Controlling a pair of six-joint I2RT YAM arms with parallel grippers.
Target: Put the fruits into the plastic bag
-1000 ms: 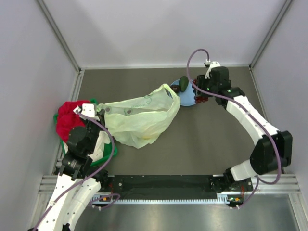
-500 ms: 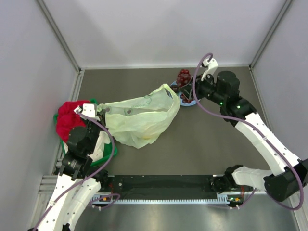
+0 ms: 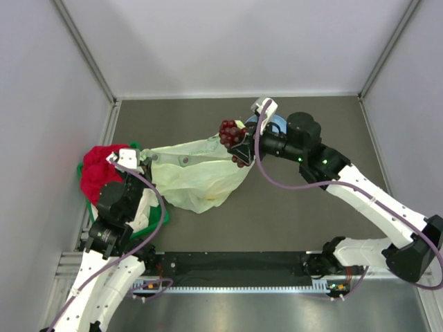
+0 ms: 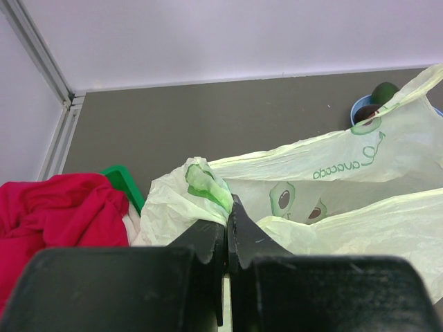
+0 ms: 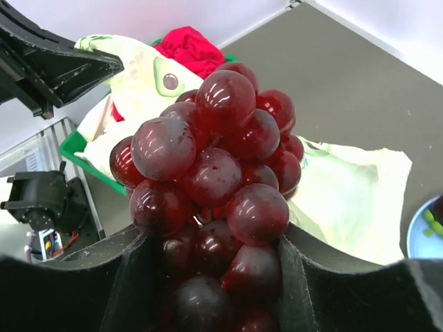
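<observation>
Two arms in shot. Red cloth (image 3: 97,173) is heaped in a green tray (image 3: 131,146) at the worktop's left edge. Left gripper (image 4: 227,218) is just beside it, jaws pinched together on a bunched bit of the plastic bag (image 3: 201,173) rim, that end lifted. The bag lies across the worktop's left-middle, crinkled, avocado prints on it, its far handle reaching toward the far edge. Right gripper (image 3: 239,147) is clamped on the grape bunch (image 3: 229,131), held in the air over the bag's right end; grapes bulge out past both fingers. Blue plate (image 4: 358,108) sits near the far edge, just right of the bag, mostly hidden by the right arm from above. On it are a green avocado (image 4: 385,91) and a small dark fruit (image 4: 371,115), partly behind the bag.
</observation>
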